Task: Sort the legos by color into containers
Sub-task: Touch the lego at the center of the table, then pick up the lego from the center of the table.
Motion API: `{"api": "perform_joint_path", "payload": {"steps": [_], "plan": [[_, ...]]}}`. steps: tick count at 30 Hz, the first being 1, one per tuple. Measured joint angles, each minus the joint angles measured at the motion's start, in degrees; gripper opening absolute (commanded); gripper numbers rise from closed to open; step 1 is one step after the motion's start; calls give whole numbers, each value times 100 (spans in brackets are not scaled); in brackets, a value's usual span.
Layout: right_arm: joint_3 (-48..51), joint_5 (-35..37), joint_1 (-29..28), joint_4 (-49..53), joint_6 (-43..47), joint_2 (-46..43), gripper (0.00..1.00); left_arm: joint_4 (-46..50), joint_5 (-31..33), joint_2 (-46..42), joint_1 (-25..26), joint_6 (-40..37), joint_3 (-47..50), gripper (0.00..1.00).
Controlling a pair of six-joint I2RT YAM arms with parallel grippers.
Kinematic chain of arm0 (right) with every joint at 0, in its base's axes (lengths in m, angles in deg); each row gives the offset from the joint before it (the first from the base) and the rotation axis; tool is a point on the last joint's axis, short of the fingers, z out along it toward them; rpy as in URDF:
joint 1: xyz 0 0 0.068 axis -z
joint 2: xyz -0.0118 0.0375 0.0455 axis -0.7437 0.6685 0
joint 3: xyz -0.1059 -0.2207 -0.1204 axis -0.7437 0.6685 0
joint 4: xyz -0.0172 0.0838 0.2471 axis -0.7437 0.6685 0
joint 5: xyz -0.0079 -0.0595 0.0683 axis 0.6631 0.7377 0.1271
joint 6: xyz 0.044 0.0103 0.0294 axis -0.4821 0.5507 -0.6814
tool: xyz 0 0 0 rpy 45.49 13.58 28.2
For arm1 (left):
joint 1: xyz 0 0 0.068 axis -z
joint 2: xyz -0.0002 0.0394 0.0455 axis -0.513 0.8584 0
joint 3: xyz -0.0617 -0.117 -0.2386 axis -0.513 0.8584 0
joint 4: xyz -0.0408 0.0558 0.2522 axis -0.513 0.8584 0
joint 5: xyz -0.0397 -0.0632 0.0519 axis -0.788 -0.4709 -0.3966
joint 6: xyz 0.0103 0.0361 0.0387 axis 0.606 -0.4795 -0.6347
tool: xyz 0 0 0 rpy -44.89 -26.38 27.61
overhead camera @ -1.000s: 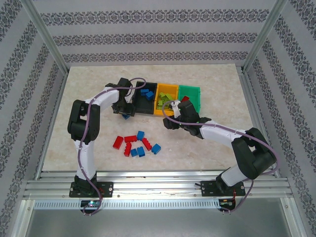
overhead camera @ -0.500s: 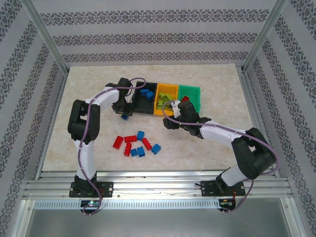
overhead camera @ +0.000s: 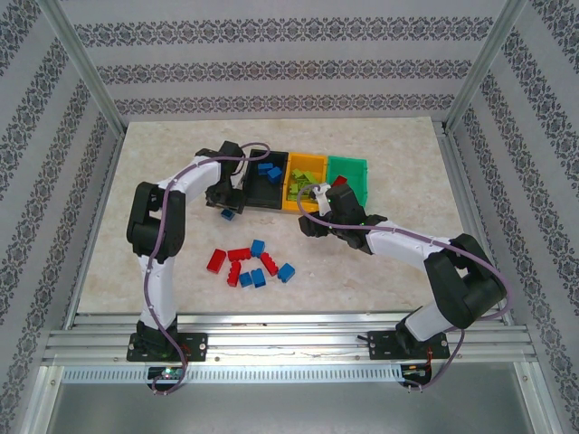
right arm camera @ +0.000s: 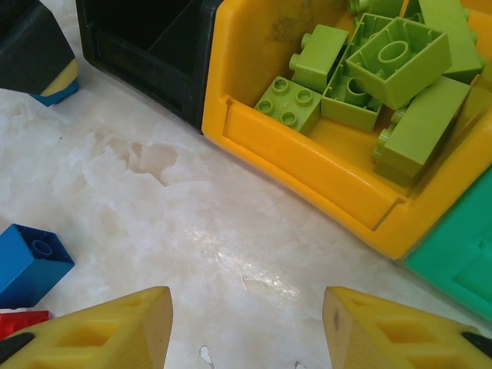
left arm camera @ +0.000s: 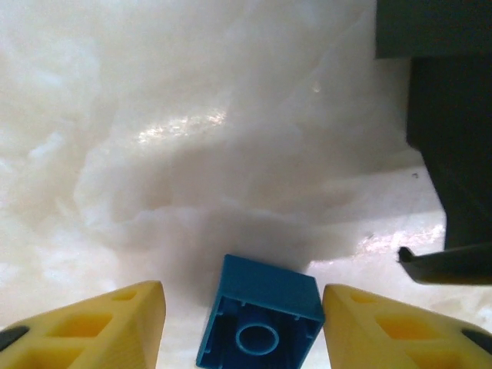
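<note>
Left tool (left arm camera: 243, 307), unclenched, straddles a blue brick (left arm camera: 265, 296) on the desk (left arm camera: 154, 115) beside the black bin (right arm camera: 154, 61), likely its destination. Right tool (right arm camera: 247, 311) hangs released.

- The pale marbled table (overhead camera: 398, 154) stretched out before me and bore everything else.
- Three containers stood on it in a row towards the far side, each touching the next: the black bin (overhead camera: 264, 204) on my left, the orange-yellow bin (right arm camera: 307, 157) in the middle and the green bin (overhead camera: 348, 164) on my right.
- A lone blue brick (left arm camera: 261, 323) lay on the bare stone near the black bin's near left corner, its hollow underside showing.
- Closer to me, well apart from the bins, sat a cluster of loose bricks (overhead camera: 253, 265), about four red and four blue, mixed together.
- The leftmost red brick (overhead camera: 216, 260) and the rightmost blue brick (overhead camera: 287, 271) marked its two ends.
</note>
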Motion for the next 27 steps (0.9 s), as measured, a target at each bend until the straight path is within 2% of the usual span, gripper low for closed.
{"api": "perform_joint_path", "payload": {"steps": [8, 18, 27], "plan": [[0, -2, 0, 0, 0, 0, 55, 155, 81, 190, 68, -17, -321, 48], [2, 2, 0, 2, 2, 0, 55, 264, 289, 205, 164, -39, -387, 60], [0, 66, 0, 2, 4, 0, 55, 264, 140, -116, 258, -151, 68, 63]]}}
